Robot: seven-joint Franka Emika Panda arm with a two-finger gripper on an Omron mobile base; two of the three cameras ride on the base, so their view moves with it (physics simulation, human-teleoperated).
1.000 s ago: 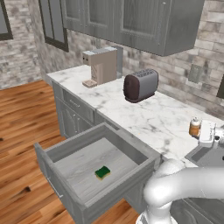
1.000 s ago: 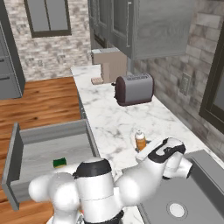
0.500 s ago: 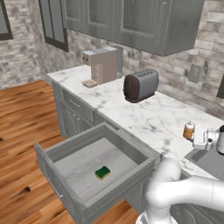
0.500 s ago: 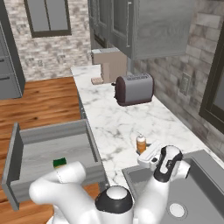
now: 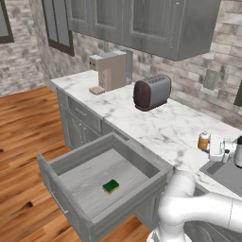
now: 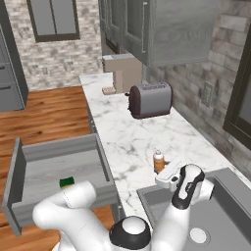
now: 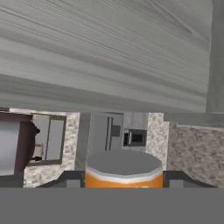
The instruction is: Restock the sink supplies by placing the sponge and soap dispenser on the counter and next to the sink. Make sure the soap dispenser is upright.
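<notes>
The soap dispenser (image 5: 203, 141), a small orange bottle, stands upright over the counter (image 5: 156, 124) just beside the sink (image 5: 227, 174). My gripper (image 5: 209, 144) is shut on it from the sink side. The right base view has the soap dispenser (image 6: 158, 161) with the gripper (image 6: 163, 169) at the corner of the sink (image 6: 220, 211). In the hand view the soap dispenser (image 7: 124, 171) sits between the fingertips (image 7: 64, 177). I cannot tell whether its base touches the marble. The sponge (image 5: 111, 186), green-topped, lies in the open drawer (image 5: 56, 171); the sponge (image 6: 67, 182) is also in the right base view.
A dark toaster (image 5: 151, 91) and a beige coffee machine (image 5: 109, 71) stand farther back on the counter, with bare marble between toaster and bottle. The pulled-out drawer juts over the wood floor (image 5: 23, 142). Grey wall cabinets (image 5: 142, 23) hang overhead.
The gripper has brought the soap dispenser slightly lower and closer to the counter beside the sink. The arm's elbow has swung round. The sponge has not moved.
</notes>
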